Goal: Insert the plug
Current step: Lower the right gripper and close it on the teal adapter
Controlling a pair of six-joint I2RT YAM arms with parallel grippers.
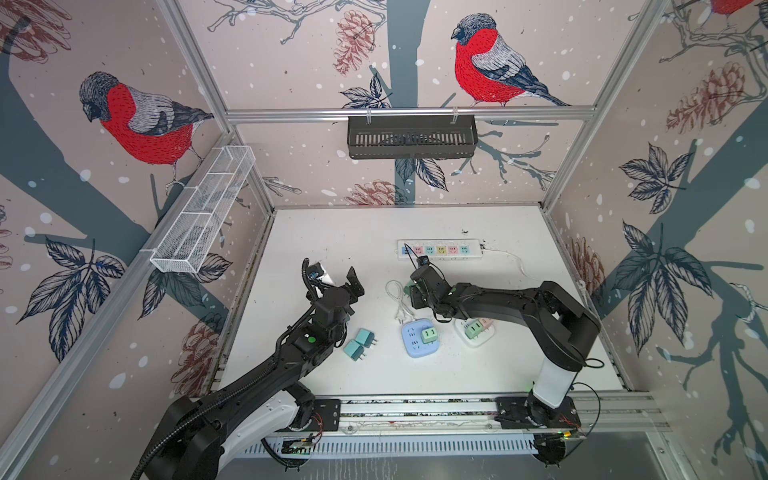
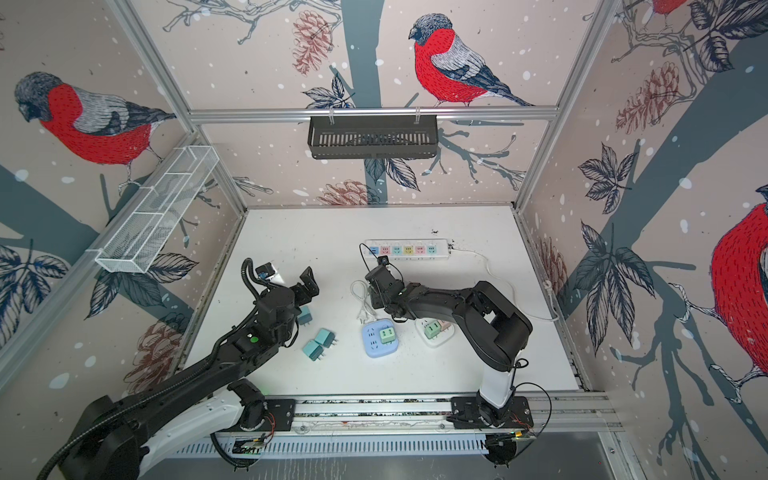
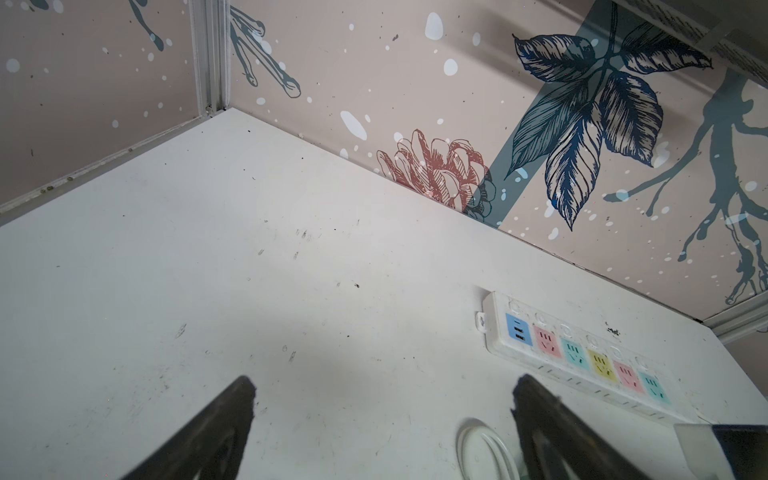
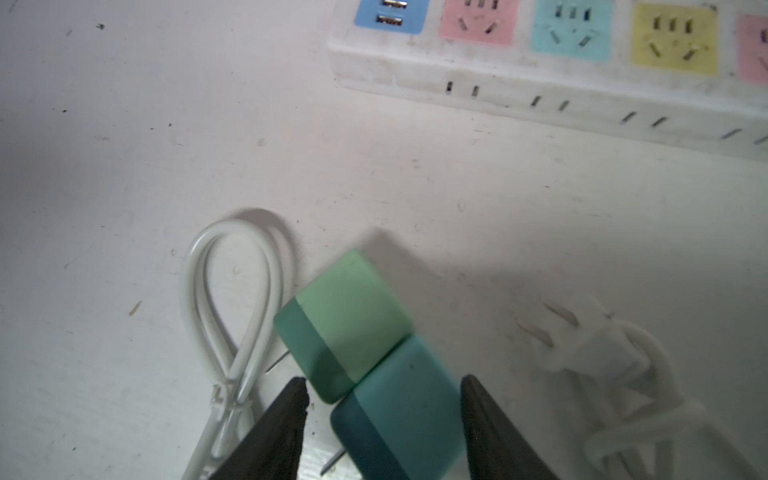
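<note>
Fingers [image 4: 478, 399] of the right gripper [image 4: 384, 381] stand apart around the teal plug [image 4: 407, 411], one right against its side, the other just clear. It lies near the middle of the table [image 4: 124, 145], touching a green plug [image 4: 353, 316], in front of the power strip [image 4: 540, 70]. The left gripper [image 3: 382, 392] is spread wide, holding nothing.

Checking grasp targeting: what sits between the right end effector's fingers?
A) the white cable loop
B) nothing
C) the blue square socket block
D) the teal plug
D: in the right wrist view the teal plug lies between the fingers of the right end effector, with the light green plug just past their tips.
</note>
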